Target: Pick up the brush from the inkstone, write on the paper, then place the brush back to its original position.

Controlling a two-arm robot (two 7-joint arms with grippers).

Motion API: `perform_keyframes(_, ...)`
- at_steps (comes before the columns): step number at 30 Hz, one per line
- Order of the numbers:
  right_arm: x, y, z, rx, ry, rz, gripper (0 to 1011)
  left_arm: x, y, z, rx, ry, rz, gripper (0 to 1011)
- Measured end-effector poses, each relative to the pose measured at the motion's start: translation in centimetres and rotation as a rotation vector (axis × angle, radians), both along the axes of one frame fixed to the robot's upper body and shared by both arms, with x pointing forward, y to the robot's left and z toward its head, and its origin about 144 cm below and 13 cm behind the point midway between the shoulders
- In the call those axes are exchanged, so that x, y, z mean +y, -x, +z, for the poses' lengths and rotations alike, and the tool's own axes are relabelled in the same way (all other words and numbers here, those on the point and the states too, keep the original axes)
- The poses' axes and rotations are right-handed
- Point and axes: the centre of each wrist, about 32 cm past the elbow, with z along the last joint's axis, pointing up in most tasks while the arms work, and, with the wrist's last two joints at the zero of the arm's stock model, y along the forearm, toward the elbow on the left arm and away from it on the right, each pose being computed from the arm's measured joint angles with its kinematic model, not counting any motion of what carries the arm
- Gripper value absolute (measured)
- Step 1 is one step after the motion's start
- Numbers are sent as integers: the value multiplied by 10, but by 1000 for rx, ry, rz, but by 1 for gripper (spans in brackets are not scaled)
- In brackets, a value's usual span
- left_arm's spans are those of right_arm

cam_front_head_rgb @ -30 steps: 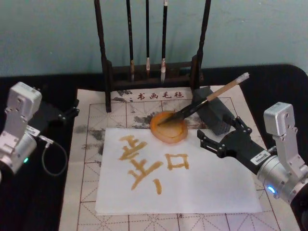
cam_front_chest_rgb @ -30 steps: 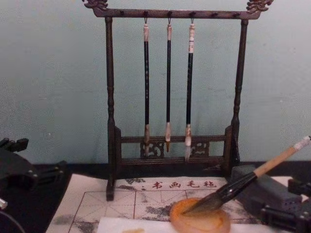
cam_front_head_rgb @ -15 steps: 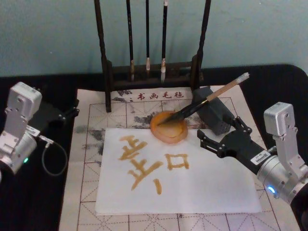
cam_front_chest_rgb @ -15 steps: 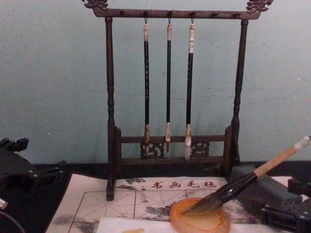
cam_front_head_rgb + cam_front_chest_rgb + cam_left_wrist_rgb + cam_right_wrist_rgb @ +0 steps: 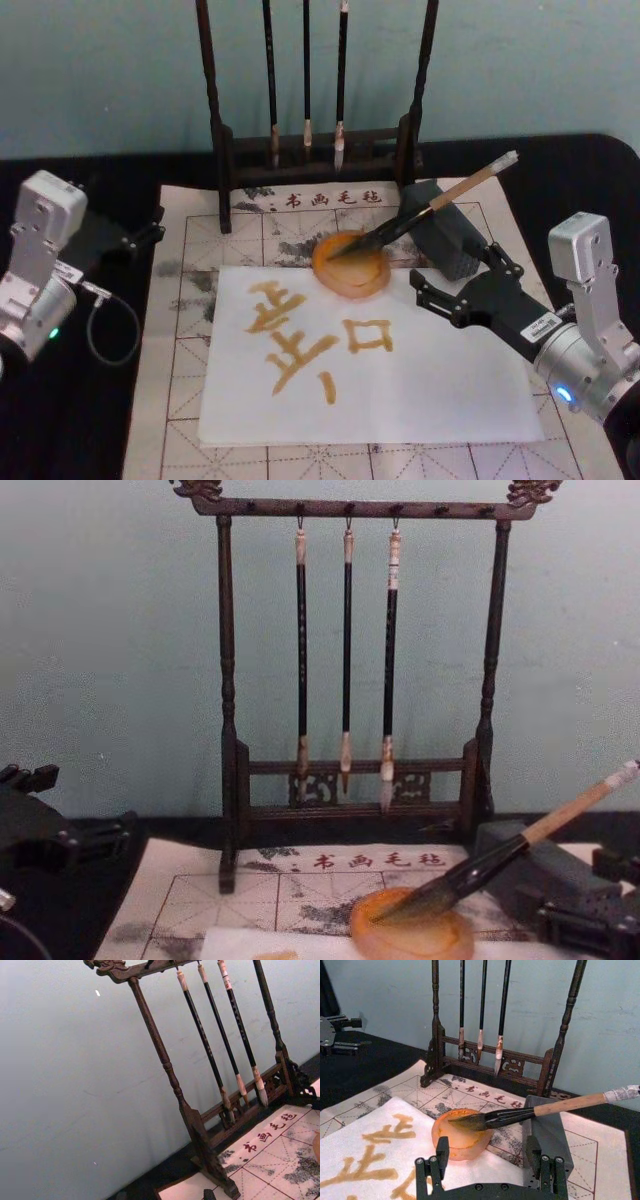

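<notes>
— Where's the brush (image 5: 432,208) right now?

— Lying on the inkstone (image 5: 350,265). Its dark bristles rest in the orange dish, and the tan handle slants up and away over the grey block (image 5: 445,240) just right of the inkstone, with the whitish cap end sticking out past the block's far side.

— Is anything holding it?

— No. The right gripper (image 5: 447,296) sits to the right of the inkstone and a little nearer the robot, low over the right edge of the paper (image 5: 440,385). Its jaws are spread wide with nothing between them, and they point toward the dish. From its wrist camera the two black fingers (image 5: 436,1165) frame the inkstone, apart from it.

— And the paper?

— It lies on the gridded felt mat (image 5: 190,330), just on the near side of the inkstone; the dish overlaps its far edge. There are amber characters (image 5: 300,335) brushed on it, left of centre.

— What about the other arm?

— The left gripper (image 5: 140,236) is parked well to the left of the inkstone, off the mat above the black table (image 5: 100,410). It is spread wide.

— And behind the dish?

— The dark wooden brush rack (image 5: 350,670) stands beyond the inkstone, with three thin black-handled brushes (image 5: 347,655) hanging from its top bar.
</notes>
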Motion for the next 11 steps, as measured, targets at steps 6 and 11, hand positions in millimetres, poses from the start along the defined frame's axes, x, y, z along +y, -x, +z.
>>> perform_keyframes(6,0,0,0,0,0,0,1000,0,0,0,0,0,0,1001)
perform_keyframes(11,0,0,0,0,0,0,1000,0,0,0,0,0,0,1001)
